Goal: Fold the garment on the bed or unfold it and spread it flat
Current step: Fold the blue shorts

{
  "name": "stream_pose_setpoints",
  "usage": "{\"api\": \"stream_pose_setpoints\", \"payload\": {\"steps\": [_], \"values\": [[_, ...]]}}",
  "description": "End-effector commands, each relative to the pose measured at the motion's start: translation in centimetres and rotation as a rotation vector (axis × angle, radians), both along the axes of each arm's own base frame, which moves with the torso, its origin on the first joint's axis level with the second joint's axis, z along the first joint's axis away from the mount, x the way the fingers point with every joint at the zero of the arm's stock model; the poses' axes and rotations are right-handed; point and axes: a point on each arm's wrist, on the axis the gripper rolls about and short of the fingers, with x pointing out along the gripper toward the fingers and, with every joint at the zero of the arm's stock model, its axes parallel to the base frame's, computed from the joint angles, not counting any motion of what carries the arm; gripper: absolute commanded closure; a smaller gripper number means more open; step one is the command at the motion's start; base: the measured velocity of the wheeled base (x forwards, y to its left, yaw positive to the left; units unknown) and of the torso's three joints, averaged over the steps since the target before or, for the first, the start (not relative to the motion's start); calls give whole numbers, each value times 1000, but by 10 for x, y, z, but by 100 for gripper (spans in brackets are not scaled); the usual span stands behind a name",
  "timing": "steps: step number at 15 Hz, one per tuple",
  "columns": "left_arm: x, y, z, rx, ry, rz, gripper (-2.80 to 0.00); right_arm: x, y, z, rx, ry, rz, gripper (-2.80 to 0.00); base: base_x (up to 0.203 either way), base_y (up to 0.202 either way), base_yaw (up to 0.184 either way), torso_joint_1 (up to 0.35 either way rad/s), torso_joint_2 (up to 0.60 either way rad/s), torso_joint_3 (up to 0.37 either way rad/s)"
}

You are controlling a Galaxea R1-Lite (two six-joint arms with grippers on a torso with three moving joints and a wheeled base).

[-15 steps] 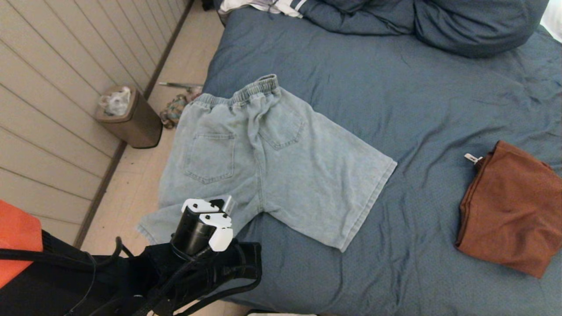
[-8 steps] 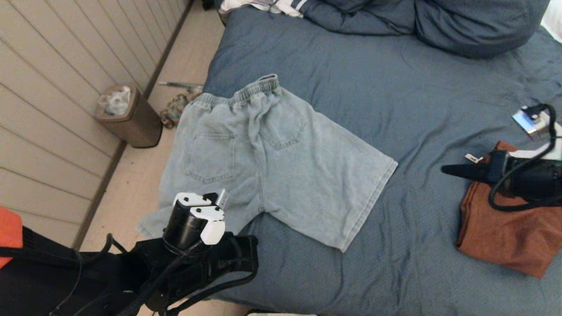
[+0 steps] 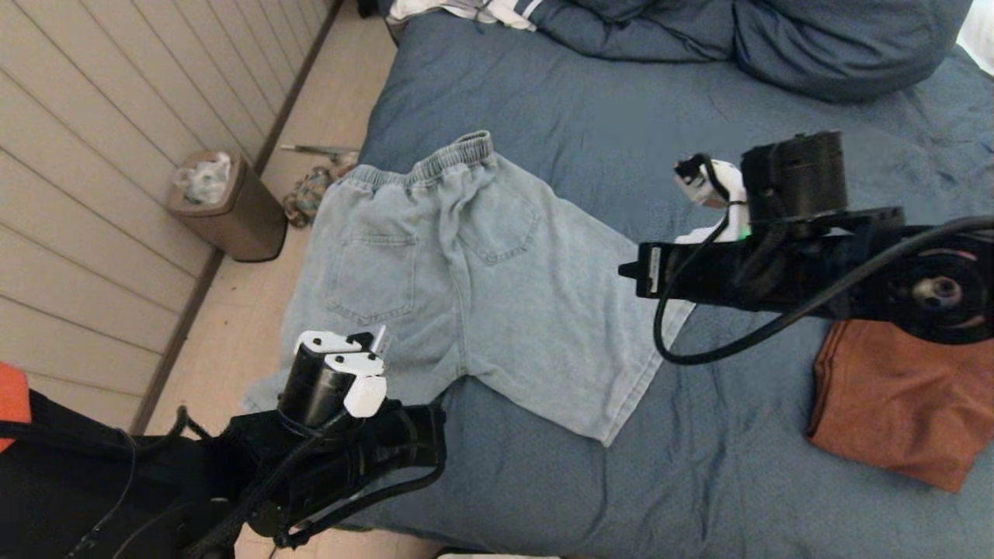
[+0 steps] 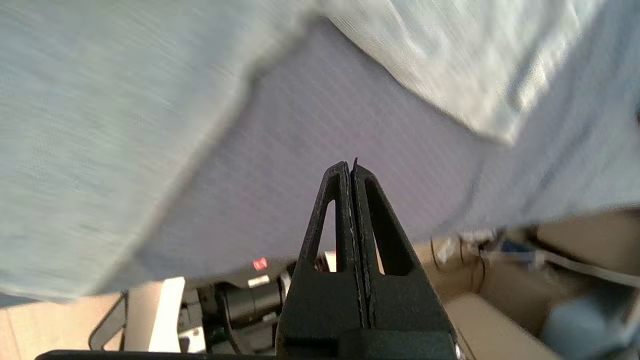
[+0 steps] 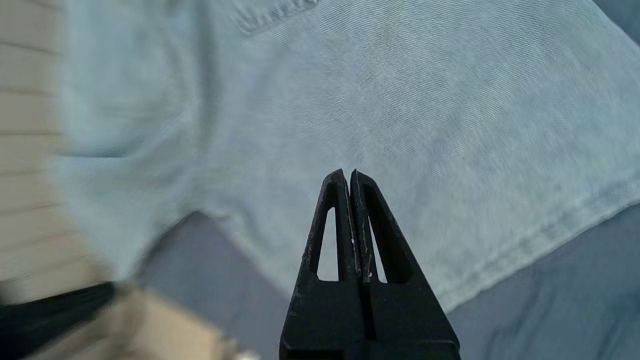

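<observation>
Light-blue denim shorts, the garment [image 3: 481,287], lie spread back-side up on the slate-blue bed [image 3: 776,178], waistband toward the pillows. One leg hangs over the bed's left edge. My right gripper [image 3: 629,272] hovers shut and empty above the other leg, near its hem. From the right wrist, the shut tips [image 5: 348,175] sit over denim [image 5: 400,100]. My left arm [image 3: 334,388] is low at the bed's near-left corner. Its gripper [image 4: 351,167] is shut on nothing, over bare cover between the two legs [image 4: 100,125].
A folded brown garment [image 3: 901,396] lies on the bed at the right, partly under my right arm. Blue pillows [image 3: 776,39] and a striped cloth [image 3: 481,12] are at the head. A waste bin [image 3: 229,206] stands on the floor by the panelled wall.
My right arm has swung in from the right edge, past the brown garment, to the shorts' right leg. My left arm has drifted slightly left. The shorts have not moved.
</observation>
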Motion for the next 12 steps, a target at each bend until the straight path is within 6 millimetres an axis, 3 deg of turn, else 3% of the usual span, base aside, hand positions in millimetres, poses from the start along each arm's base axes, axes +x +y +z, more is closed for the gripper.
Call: {"api": "stream_pose_setpoints", "payload": {"steps": [1, 3, 5, 7, 10, 12], "values": [[5, 4, 1, -7, -4, 22, 0, -4, 34, -11, -141, -42, -9, 0, 0, 0, 0, 0, 0, 0], [6, 3, -2, -1, 3, 21, 0, -32, 59, 1, -238, -154, -21, 0, 0, 0, 0, 0, 0, 0], [6, 2, -4, 3, 6, 21, 0, -66, 81, -1, -326, -254, -23, 0, 0, 0, 0, 0, 0, 0], [6, 2, -4, 4, 8, 20, 0, -81, 92, 0, -357, -416, -88, 0, 0, 0, 0, 0, 0, 0], [7, 2, -5, 5, 9, 21, 0, -74, 96, -6, -414, -478, -180, 0, 0, 0, 0, 0, 0, 0], [10, 6, -3, 3, 6, 39, 0, -37, 94, -26, -454, -452, -231, 0, 0, 0, 0, 0, 0, 0]]}}
